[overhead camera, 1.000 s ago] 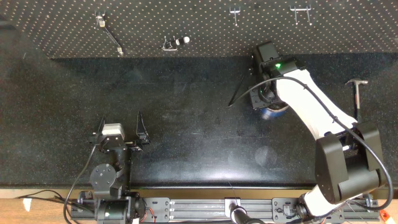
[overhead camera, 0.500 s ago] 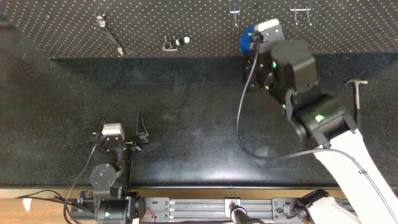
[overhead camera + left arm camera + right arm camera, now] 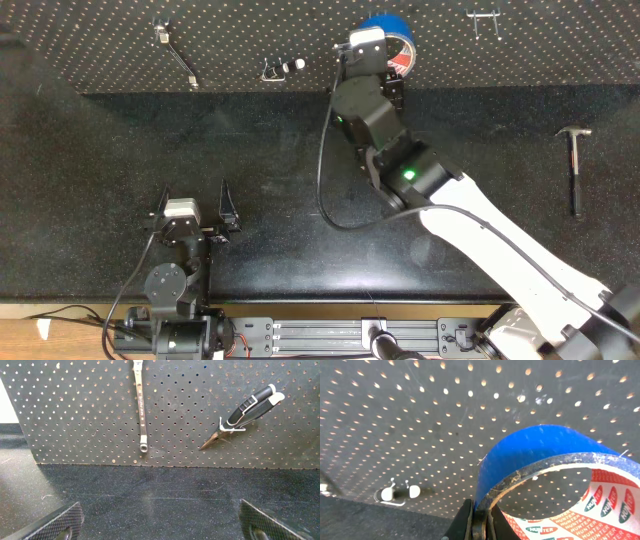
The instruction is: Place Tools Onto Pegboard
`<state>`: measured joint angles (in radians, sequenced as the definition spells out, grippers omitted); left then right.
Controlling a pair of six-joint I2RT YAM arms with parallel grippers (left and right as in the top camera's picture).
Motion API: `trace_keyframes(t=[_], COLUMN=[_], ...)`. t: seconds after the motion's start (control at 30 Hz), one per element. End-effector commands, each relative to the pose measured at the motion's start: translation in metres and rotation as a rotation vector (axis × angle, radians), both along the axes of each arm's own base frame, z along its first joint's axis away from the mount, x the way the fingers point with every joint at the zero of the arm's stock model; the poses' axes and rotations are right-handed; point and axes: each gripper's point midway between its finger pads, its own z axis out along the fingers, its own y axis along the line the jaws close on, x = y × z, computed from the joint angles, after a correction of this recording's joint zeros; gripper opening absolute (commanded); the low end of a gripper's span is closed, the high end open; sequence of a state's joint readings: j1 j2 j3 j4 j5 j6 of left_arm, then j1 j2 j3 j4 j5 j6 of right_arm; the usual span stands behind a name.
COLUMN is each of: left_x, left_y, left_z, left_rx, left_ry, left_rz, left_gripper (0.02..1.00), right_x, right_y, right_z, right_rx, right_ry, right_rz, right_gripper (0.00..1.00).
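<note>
While my right gripper is up against the pegboard, its jaws are pressed together on the edge of a blue roll of tape, holding it close to the board's holes near a small white hook. My left gripper sits low over the table, jaws spread wide, facing the hung wrench and pliers.
</note>
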<state>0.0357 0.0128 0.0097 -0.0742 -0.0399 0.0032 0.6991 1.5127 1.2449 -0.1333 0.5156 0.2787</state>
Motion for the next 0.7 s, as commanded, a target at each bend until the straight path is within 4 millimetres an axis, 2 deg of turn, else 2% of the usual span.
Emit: trace_keyframes(t=[0.03,0.27,0.37,0.7], left_x=[0.0,0.0,0.0,0.0], left_y=[-0.003,-0.003,-0.003,-0.003], left_z=[-0.001,-0.001,-0.001,-0.001], left_rx=[0.012,0.012,0.012,0.012], left_ry=[0.0,0.0,0.0,0.0], left_rz=[-0.015,-0.015,-0.015,-0.015], left_gripper=[0.996,0.996,0.996,0.996], right_x=[0.011,0.016,0.019,0.024], right_y=[0.0,0.001,0.004,0.009], right_z=[-0.009,-0.013,-0.022,-0.035], right_rx=[-0.039,-0.092,-0.104,-0.112], right_ry=[-0.013,-0.029,-0.016,-0.004], right_rz=[-0.046,-0.045,-0.043,-0.039], right_gripper=[0.075,0.073,0.075,0.075])
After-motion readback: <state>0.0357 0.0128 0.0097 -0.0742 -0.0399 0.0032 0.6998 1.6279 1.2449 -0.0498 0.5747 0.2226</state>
